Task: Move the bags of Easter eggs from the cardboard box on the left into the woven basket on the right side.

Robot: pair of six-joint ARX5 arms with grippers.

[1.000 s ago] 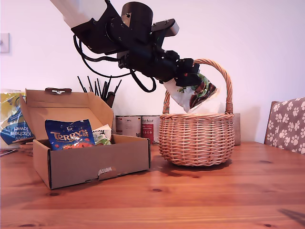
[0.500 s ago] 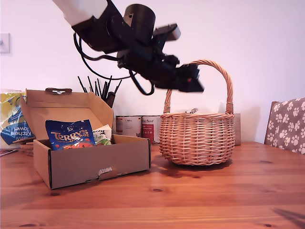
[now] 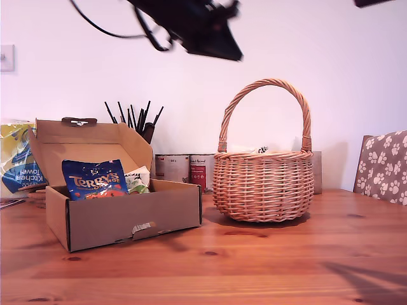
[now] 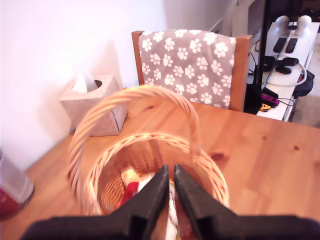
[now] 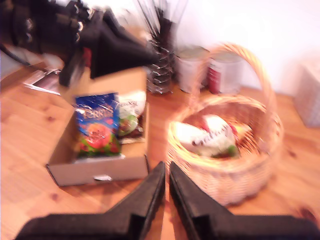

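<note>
The brown cardboard box (image 3: 133, 219) stands open at the exterior view's left. A dark blue Terry's bag (image 3: 95, 179) leans in it, with a white and green bag (image 3: 137, 179) beside it. The wicker basket (image 3: 264, 184) stands at the exterior view's right, and a white bag (image 3: 261, 150) peeks over its rim. My first gripper (image 3: 236, 56) hangs high above the table, up and left of the handle in the exterior view; it is shut and empty (image 4: 170, 170). My second gripper (image 5: 166, 167) is shut and empty, looking down on the box (image 5: 100, 172) and the basket (image 5: 240, 187) with its white bag (image 5: 210, 137).
Printed tins (image 3: 184, 168) and a pot of black sticks (image 3: 137, 121) stand behind the box. A yellow and blue kitchen towel pack (image 3: 16, 162) lies at the exterior view's far left. A paw-print chair (image 3: 385, 165) and a tissue box (image 4: 92, 102) stand beyond the basket.
A second ago my first gripper held a white bag over the basket. The bag has dropped in, and the arm has risen and pulled back toward the exterior view's left.
</note>
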